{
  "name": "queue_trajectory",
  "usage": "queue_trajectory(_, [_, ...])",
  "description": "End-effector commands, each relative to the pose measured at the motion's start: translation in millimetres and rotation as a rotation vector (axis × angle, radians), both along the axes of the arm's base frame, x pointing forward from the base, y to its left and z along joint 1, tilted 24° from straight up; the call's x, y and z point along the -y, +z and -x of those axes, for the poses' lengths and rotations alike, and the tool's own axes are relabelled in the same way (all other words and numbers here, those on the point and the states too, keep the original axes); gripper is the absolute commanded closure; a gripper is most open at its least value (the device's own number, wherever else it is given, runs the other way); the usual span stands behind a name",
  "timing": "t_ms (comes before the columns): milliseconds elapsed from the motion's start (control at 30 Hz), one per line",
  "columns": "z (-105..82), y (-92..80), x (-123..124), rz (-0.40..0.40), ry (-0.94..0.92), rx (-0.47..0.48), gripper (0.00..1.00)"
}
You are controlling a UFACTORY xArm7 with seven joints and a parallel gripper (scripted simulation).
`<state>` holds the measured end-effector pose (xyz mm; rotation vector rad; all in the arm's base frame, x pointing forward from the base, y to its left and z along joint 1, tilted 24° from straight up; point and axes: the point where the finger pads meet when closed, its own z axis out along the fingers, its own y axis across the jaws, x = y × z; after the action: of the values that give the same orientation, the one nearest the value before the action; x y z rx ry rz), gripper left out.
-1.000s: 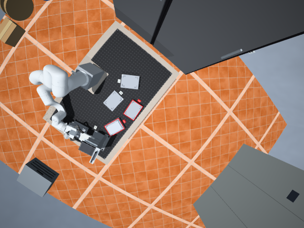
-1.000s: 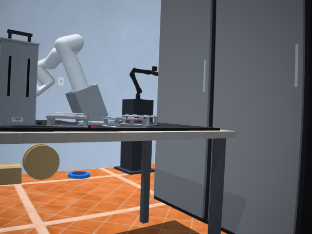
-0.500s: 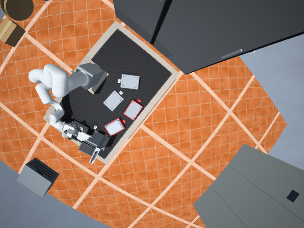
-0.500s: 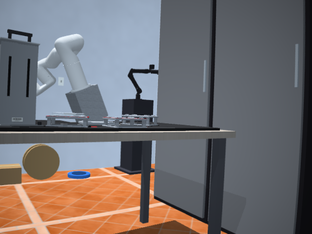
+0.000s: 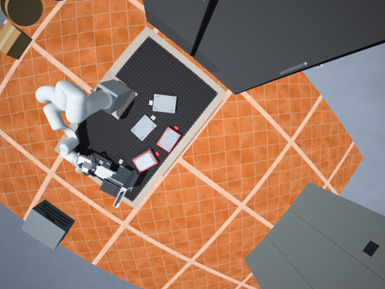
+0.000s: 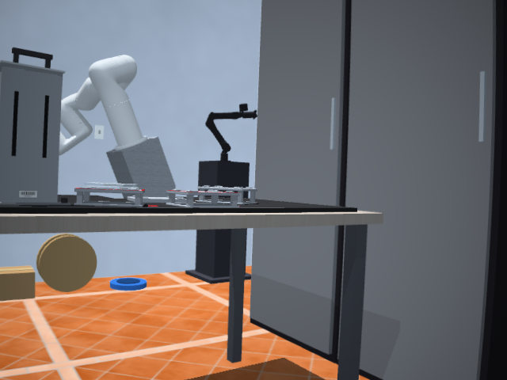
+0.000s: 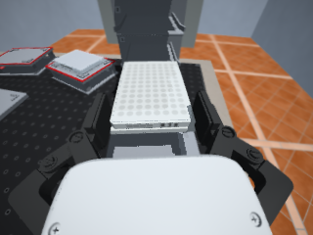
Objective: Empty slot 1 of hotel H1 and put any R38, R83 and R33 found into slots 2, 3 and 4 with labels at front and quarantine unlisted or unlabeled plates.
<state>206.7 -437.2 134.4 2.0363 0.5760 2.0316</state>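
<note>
Well plate (image 7: 150, 93): white, rows of round wells facing up, lying flat. We see a label strip on its near short end, dark characters too blurred to read. The gripper (image 7: 153, 115) is clamped on it, dark fingers spread wide against the two long sides.

Position: at the worktop's (image 5: 172, 164) front-left corner in the top view, just in front of the plate hotel (image 7: 142, 22), whose dark frame rises behind the plate's far end.

Nests: two red-rimmed quarantine nests (image 5: 144, 161) (image 5: 168, 139) by the near edge, only the one nearer the hotel carrying a pale plate. Two grey nests (image 5: 143, 127) (image 5: 164, 103) sit nearer the middle; we cannot tell whether they hold plates.

Views: only the wrist view shows wells and label. From the top, the plate shows as a white patch between gripper and hotel (image 5: 120, 180). The exterior view shows the hotel (image 6: 28, 131) as a tall grey cabinet at the worktop's left end, gripper unseen.
</note>
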Motion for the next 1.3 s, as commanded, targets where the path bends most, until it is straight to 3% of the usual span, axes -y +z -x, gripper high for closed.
queue_trajectory(0, [7.2, 1.6, 1, 0.003, 0.001, 0.0, 1.0])
queue_trajectory(1267, [61.9, 3.2, 8, 0.003, 0.001, 0.0, 1.0])
